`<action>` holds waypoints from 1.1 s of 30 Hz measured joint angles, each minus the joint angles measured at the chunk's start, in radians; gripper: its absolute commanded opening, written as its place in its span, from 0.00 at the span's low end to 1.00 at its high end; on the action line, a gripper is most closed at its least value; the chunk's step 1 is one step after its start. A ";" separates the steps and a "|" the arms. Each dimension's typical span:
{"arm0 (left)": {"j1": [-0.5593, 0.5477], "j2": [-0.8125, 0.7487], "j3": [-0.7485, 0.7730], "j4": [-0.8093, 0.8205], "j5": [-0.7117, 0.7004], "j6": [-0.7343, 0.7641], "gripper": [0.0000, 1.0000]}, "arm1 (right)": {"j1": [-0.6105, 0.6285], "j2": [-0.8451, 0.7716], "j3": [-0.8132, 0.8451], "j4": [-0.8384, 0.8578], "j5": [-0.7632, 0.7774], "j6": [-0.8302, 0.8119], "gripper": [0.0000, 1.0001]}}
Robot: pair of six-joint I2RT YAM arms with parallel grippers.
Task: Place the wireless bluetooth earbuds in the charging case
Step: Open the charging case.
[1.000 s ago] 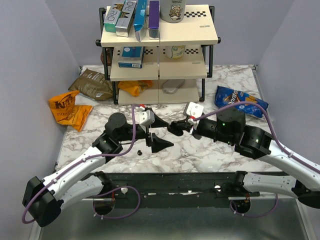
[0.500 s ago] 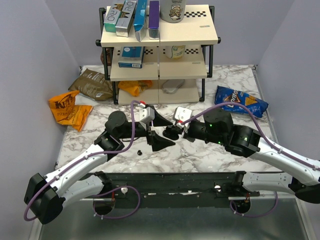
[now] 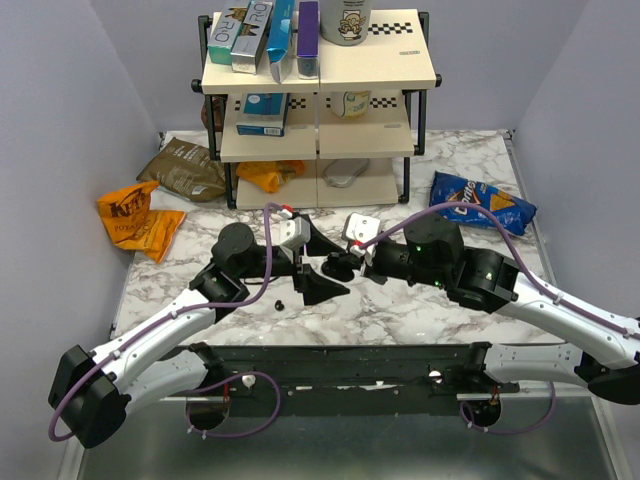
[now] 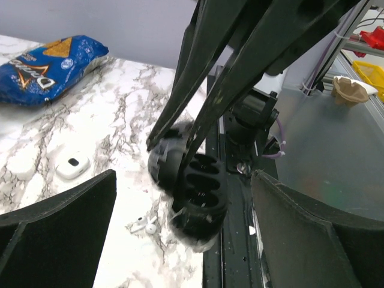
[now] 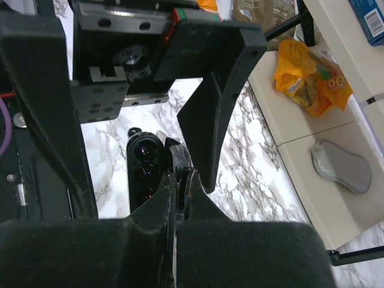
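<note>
The charging case (image 3: 336, 266) is a small black oval, hinged open. My right gripper (image 3: 352, 262) is shut on one edge of it and holds it above the table. In the right wrist view the gripper (image 5: 180, 177) pinches the case (image 5: 144, 174), whose dark cavities show. My left gripper (image 3: 330, 268) is open, with one finger on each side of the held case. In the left wrist view the case (image 4: 195, 186) hangs between my left fingers (image 4: 60, 228). One tiny black earbud (image 3: 279, 302) lies on the marble near the left arm. The other earbud is not visible.
A three-tier shelf rack (image 3: 320, 150) with boxes stands at the back. Snack bags lie at the left (image 3: 135, 215) and right (image 3: 480, 200). In the left wrist view a white case (image 4: 72, 168) and white earbuds (image 4: 144, 225) lie on the marble.
My right gripper has moved left with the case, bringing it between my left gripper's open fingers. The left arm has barely moved.
</note>
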 measured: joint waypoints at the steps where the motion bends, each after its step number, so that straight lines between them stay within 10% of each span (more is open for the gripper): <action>1: 0.000 0.000 -0.008 0.002 -0.002 0.000 0.99 | 0.000 0.000 0.004 0.000 -0.002 0.000 0.01; 10: 0.000 -0.002 -0.038 0.022 -0.005 -0.004 0.93 | 0.000 0.006 0.017 -0.001 -0.015 0.000 0.01; 23: 0.000 -0.006 -0.038 0.056 -0.005 -0.019 0.54 | 0.000 0.019 0.017 -0.001 -0.016 0.003 0.01; 33: -0.002 -0.006 -0.039 0.059 -0.002 -0.019 0.51 | 0.000 0.025 0.017 0.000 -0.013 0.003 0.01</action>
